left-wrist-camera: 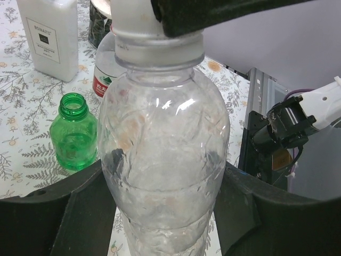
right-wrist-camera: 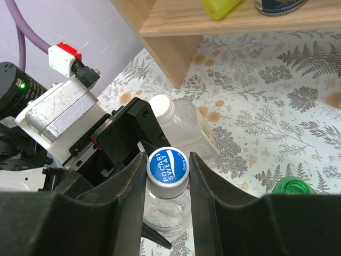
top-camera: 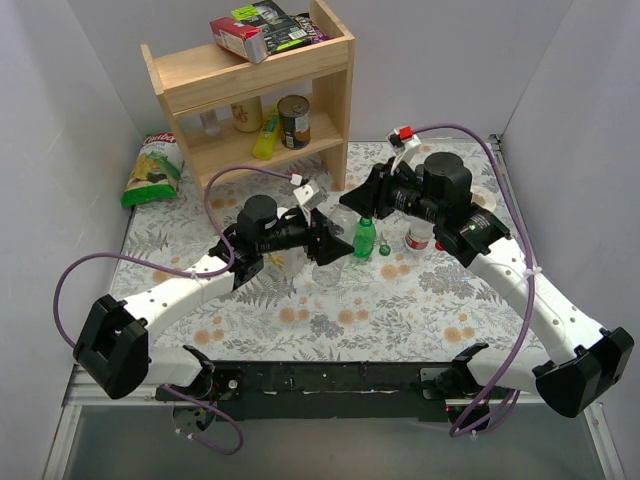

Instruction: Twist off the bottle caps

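Left gripper: we have it closed on the belly of the large clear bottle, which stands upright between its fingers
Blue cap: on that bottle's neck, not yet off
Right gripper: narrowed onto the blue cap, a finger pressing each side
Risk: if our left hold is too soft, the bottle may spin with the cap; too hard, and its thin wall may buckle, and a tilt could knock the open green bottle standing near on the worktop
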`<control>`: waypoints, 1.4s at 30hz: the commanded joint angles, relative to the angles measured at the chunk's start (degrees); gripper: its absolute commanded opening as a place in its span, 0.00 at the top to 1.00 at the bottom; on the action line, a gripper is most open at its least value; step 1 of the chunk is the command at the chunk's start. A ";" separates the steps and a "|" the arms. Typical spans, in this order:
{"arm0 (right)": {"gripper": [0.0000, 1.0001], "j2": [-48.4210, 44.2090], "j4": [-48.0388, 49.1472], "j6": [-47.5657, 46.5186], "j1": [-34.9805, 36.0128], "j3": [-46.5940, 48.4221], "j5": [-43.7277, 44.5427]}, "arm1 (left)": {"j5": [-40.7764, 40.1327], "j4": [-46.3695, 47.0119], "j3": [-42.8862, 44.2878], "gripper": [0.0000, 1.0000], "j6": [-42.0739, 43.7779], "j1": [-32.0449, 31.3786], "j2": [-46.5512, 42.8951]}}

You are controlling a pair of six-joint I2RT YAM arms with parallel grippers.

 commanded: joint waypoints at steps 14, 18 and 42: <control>0.99 -1.91 14.02 -10.06 -8.46 -5.94 -49.66 | 27.79 8.94 0.21 0.66 -0.82 -0.42 -4.52; 0.99 -2.35 16.12 -9.19 -8.46 -7.08 -49.77 | 26.30 9.04 0.03 0.66 -0.74 -0.42 -4.25; 0.32 -8.86 2.68 5.23 -1.26 -5.33 3.42 | -4.46 -2.13 1.96 0.66 1.46 -1.03 -3.46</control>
